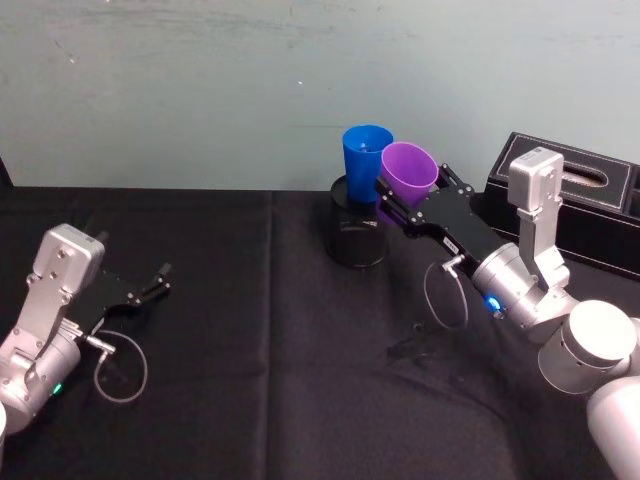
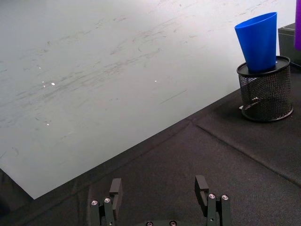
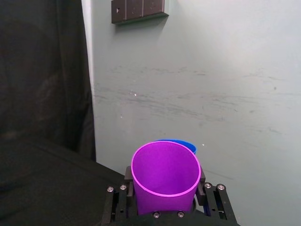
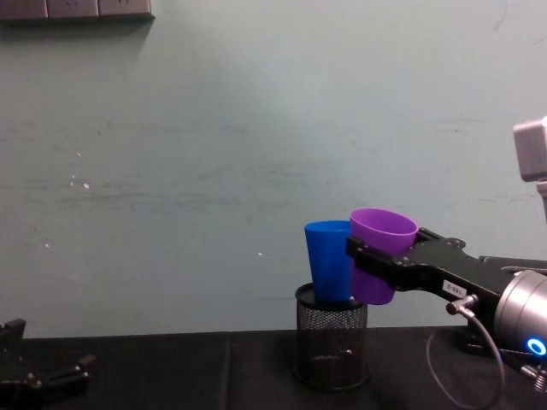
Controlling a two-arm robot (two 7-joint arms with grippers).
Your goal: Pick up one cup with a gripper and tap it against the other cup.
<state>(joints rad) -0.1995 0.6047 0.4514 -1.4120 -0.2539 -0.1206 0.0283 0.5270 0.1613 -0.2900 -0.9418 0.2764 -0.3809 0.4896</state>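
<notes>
One shove too hard from my right gripper (image 1: 405, 200), clamping the purple cup (image 1: 410, 168), topples the blue cup (image 1: 365, 150); left gripper (image 2: 159, 182) idles wide.

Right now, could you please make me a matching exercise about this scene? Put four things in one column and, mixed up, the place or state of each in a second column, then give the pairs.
Things:
1. purple cup
2. blue cup
3. left tool
4. mesh pen holder

Places or states:
A. open, low over the black cloth on the robot's left
B. stands on the cloth with a cup on it
C. gripped by the right tool, off the table
D. sits on the mesh pen holder

Pairs: 1-C, 2-D, 3-A, 4-B.
</notes>
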